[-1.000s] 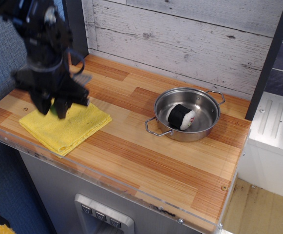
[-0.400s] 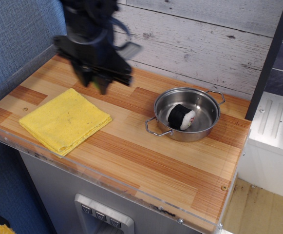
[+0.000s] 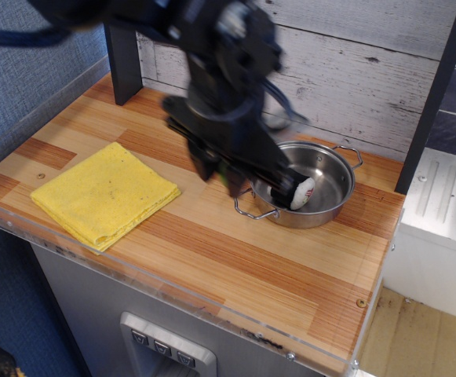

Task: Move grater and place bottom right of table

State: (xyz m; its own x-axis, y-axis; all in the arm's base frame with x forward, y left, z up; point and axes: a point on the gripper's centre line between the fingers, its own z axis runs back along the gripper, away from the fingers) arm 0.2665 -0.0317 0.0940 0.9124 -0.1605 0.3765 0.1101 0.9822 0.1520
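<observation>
Observation.image: tool blurred above tabletop, just left of steel pan; grater not discernible, grip state can't tell.

I count one yellow cloth, one steel pan with two wire handles, one black-and-white roll inside it, and one wooden table.

the claw has carried the grater rightward from the yellow cloth to the pan.
</observation>
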